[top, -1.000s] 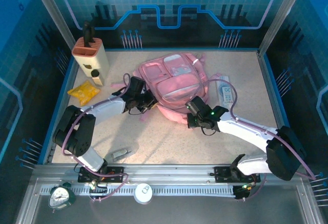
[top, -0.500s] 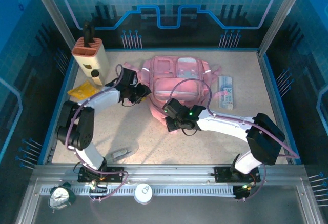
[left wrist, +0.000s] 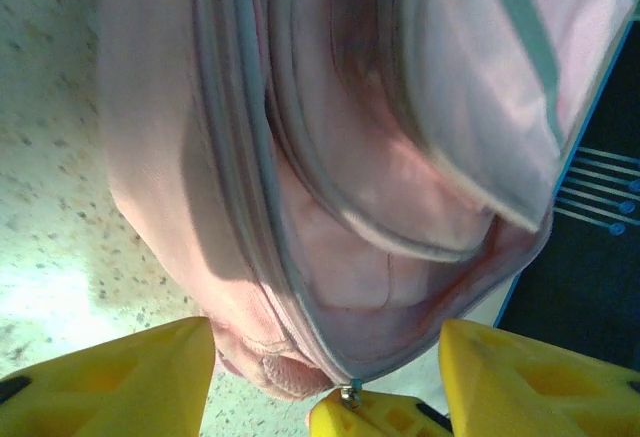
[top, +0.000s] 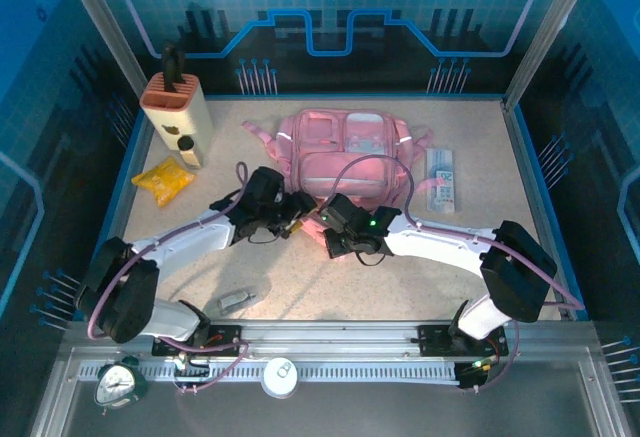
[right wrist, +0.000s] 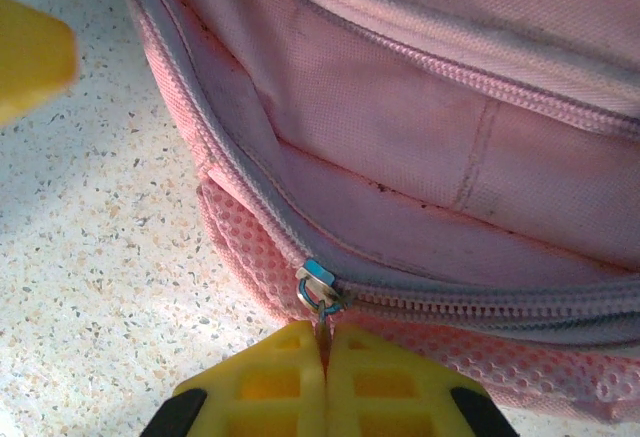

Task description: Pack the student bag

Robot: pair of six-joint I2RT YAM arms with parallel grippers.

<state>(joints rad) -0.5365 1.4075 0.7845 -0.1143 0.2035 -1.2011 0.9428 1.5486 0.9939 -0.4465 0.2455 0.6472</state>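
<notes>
The bag (top: 350,152) lies flat towards the back of the table (top: 300,277), about mid-width, pockets up. At its near end the right gripper (right wrist: 325,342) is pinched tight on the zip pull (right wrist: 318,292). Just left of it the left gripper (left wrist: 325,342) has its jaws apart, the bag's corner in front of the gap, nothing held. A yellow packet (top: 165,179) lies well off to the left, near a holder (top: 178,107).

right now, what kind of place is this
Probably a robot test cell or demo booth, not a home: a speckled table boxed in by a metal frame, blue circuit-print walls, and a near-edge rail holding the left arm and right arm.
</notes>
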